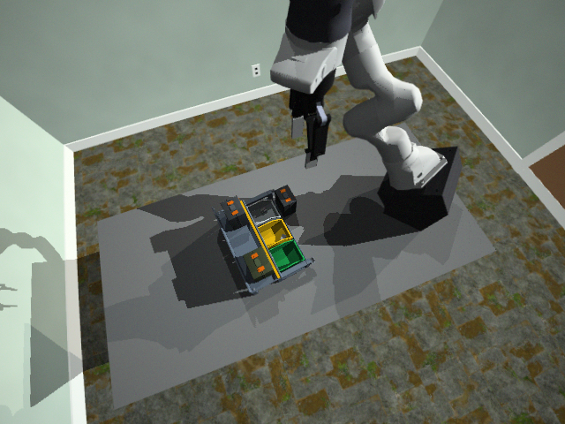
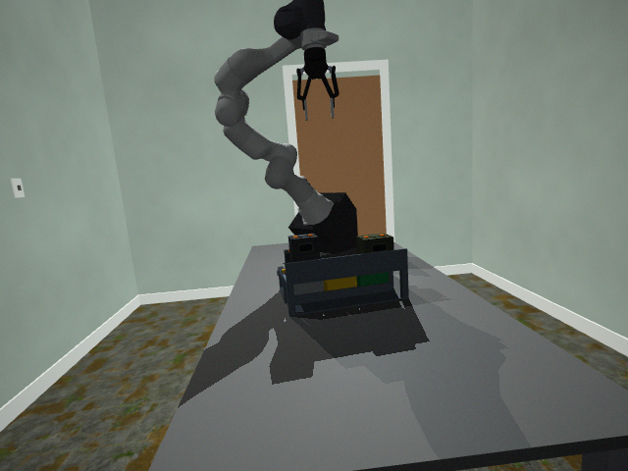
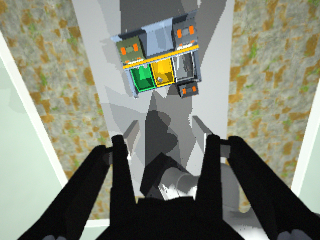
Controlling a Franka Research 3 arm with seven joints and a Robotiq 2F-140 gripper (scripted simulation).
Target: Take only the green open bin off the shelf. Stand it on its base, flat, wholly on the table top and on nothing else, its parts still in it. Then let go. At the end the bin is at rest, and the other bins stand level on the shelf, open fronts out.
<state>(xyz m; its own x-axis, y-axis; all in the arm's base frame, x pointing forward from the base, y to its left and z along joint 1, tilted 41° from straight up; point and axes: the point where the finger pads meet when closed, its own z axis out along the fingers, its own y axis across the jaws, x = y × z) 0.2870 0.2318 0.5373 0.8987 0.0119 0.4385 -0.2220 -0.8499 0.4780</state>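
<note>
The green open bin (image 1: 286,255) (image 2: 374,279) (image 3: 143,78) sits at one end of the row on the blue-grey shelf (image 1: 238,264) (image 2: 346,269) (image 3: 132,85). The yellow bin (image 1: 274,232) (image 2: 340,283) (image 3: 163,72) stands beside it, with a small grey part showing inside. A grey bin (image 1: 265,214) (image 3: 184,67) stands past the yellow one. No part in the green bin can be made out. My gripper (image 1: 304,147) (image 2: 319,119) (image 3: 165,125) is open and empty, pointing down high above the table, well away from the shelf.
Dark boxes with orange marks sit on the shelf's top: one at the green end (image 1: 259,263) (image 3: 129,50), one at the other end (image 1: 233,211) (image 3: 185,37). Another dark box (image 1: 286,200) (image 3: 189,90) stands beside the grey bin. The grey table (image 1: 150,356) (image 2: 304,431) extends around the shelf.
</note>
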